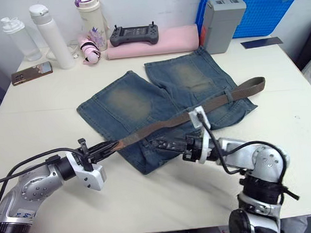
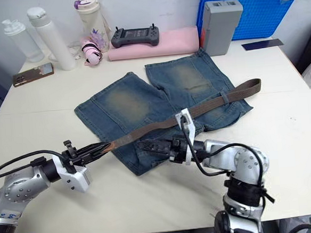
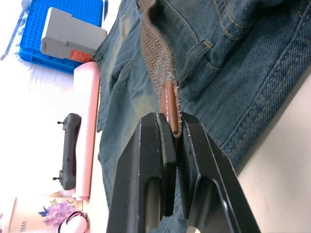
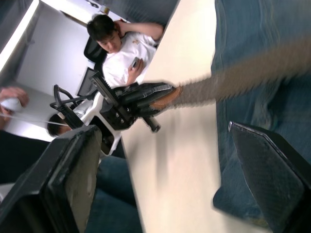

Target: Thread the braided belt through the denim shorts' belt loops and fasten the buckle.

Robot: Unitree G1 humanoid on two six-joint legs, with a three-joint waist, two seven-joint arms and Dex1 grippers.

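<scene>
Both grippers worked at the table's near edge. Left gripper point(image 1: 110, 147) pinched the leather tip point(image 3: 171, 110) of the braided belt point(image 1: 166, 121); right gripper point(image 2: 142, 146) hung spread wide over the denim shorts point(image 1: 128, 105). Belt ran diagonally across the shorts, far end toward the robot's right. Its buckle could not be made out.

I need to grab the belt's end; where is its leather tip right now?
The leather tip is pinched in the left gripper, just off the denim shorts' near-left edge.
</scene>
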